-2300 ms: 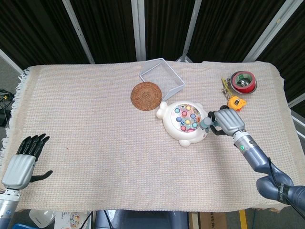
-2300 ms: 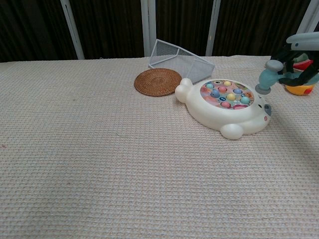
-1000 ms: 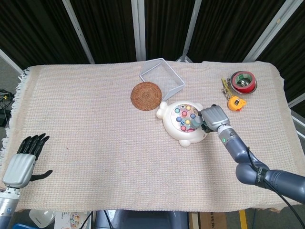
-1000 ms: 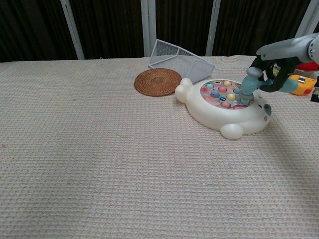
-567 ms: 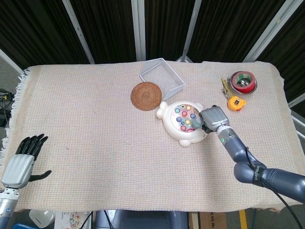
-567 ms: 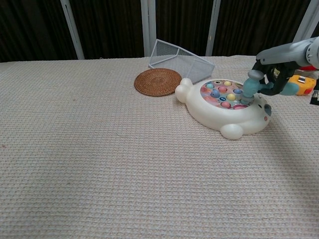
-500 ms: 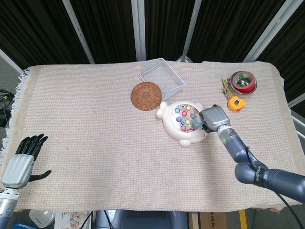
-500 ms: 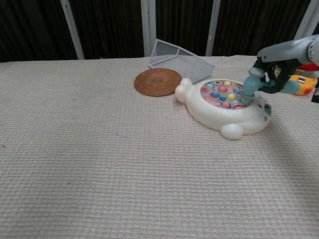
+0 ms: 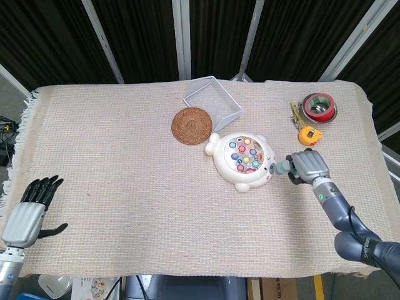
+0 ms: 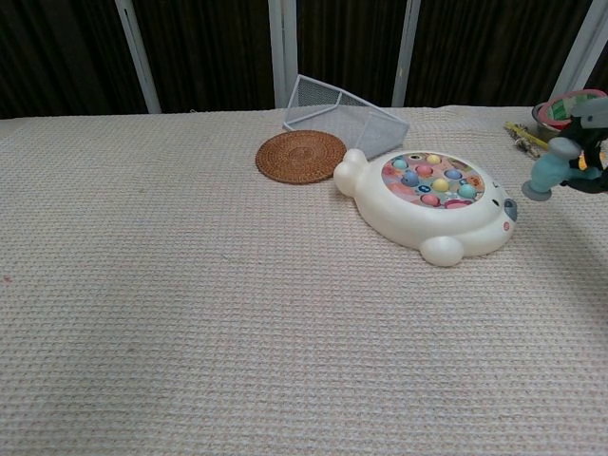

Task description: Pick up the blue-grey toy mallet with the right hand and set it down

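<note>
My right hand (image 9: 307,166) grips the handle of the blue-grey toy mallet (image 9: 283,167) just right of the white whack-a-mole toy (image 9: 241,160). In the chest view the mallet's head (image 10: 550,168) hangs above the cloth, clear of the toy (image 10: 427,204), and only the edge of the right hand (image 10: 596,152) shows at the frame's right border. My left hand (image 9: 30,212) rests with fingers apart at the table's near left corner, holding nothing.
A round woven coaster (image 9: 192,125) and a tipped wire basket (image 9: 212,97) lie behind the toy. A yellow tape measure (image 9: 309,134) and a metal bowl with red tape (image 9: 320,106) sit at the far right. The beige cloth (image 9: 125,187) covers the table.
My right hand has pulled the mallet away from the toy's pegs, moving right and toward the near edge. The left hand has stayed put.
</note>
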You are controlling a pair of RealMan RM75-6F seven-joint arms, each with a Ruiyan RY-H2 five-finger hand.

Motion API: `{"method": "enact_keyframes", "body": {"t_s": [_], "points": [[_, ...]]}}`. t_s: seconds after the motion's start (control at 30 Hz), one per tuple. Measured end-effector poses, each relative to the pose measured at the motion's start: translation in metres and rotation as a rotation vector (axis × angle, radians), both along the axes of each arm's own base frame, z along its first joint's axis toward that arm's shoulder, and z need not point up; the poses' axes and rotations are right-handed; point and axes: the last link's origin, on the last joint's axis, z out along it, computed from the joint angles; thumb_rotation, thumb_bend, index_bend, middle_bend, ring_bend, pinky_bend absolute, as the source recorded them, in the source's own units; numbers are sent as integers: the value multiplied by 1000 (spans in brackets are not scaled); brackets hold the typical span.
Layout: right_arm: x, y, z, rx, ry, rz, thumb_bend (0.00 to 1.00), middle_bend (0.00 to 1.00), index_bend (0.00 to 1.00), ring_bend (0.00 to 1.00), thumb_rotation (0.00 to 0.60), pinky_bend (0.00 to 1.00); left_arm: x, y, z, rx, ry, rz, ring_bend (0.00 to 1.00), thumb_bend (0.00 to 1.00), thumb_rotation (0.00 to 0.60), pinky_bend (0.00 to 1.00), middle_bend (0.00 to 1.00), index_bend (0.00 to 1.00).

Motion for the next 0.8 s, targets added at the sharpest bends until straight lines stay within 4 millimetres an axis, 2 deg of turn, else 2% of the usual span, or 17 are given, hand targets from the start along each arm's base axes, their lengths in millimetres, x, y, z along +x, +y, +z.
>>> {"method": "enact_keyframes", "body": {"t_s": [0.4,0.63,0.8], "points": [[-58,6,-18,-11,-9,-83,696,711,788,449,600,201,4,-2,0,0,9,-7,0,63,600,0,0,0],[-75,6,-30,-7,-6,-100,490,581,618,334,600,139,3,-3,0,1,8,-1,0,64,600,0,0,0],[-77,7,-30,-11,-15,-103,454,516,546,262,600,108,3,-3,1,3,8,0,0,63,600,0,0,0]]}}
